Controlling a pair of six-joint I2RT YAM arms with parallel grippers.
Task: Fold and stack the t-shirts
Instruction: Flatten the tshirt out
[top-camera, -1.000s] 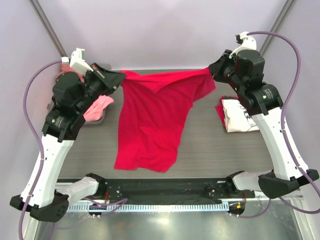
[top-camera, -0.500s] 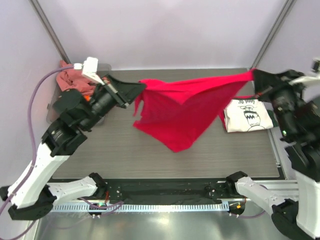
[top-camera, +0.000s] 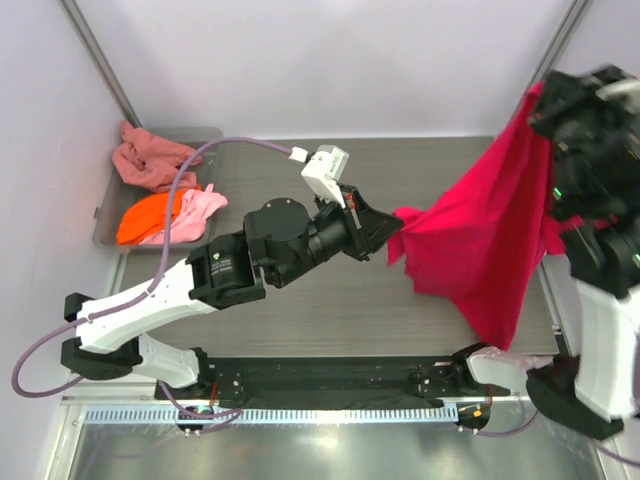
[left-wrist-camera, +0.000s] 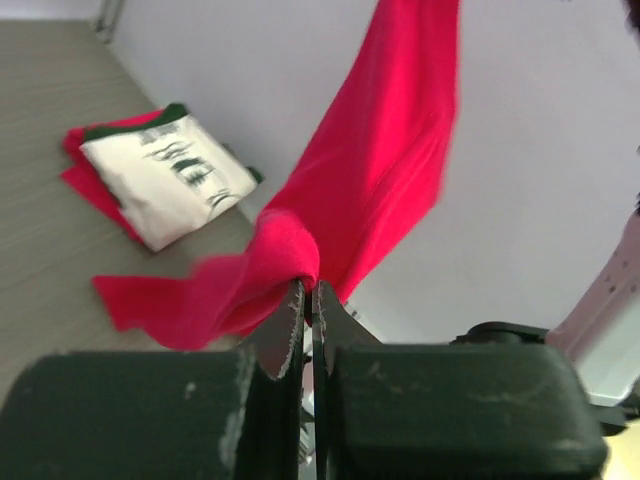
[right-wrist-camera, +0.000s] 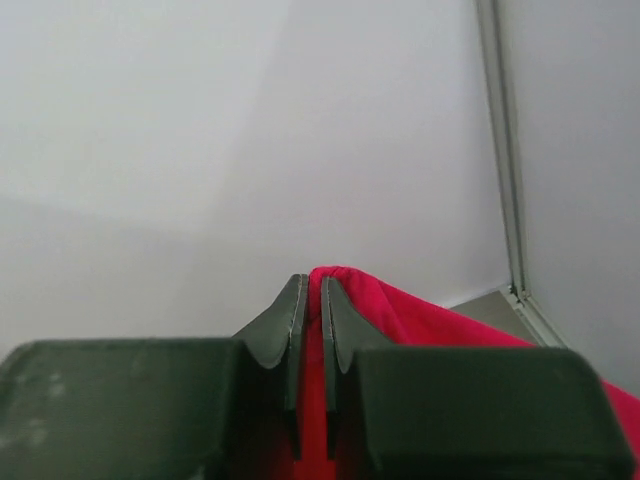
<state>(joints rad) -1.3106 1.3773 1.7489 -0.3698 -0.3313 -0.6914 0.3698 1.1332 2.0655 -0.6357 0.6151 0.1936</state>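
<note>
Clearly the left gripper (left-wrist-camera: 308, 290) and right gripper (right-wrist-camera: 311, 285) each pinch the crimson t-shirt (top-camera: 480, 240) at frame right — either thin hold could slip and drop it.

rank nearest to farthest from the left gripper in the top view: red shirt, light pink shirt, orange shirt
1. red shirt, clamped in the left gripper
2. light pink shirt, right side of the bin
3. orange shirt, farther left in it

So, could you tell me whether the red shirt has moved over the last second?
Yes. The red shirt has swung rightward, away from the grey bin, off the middle of the table to its right edge.
</note>
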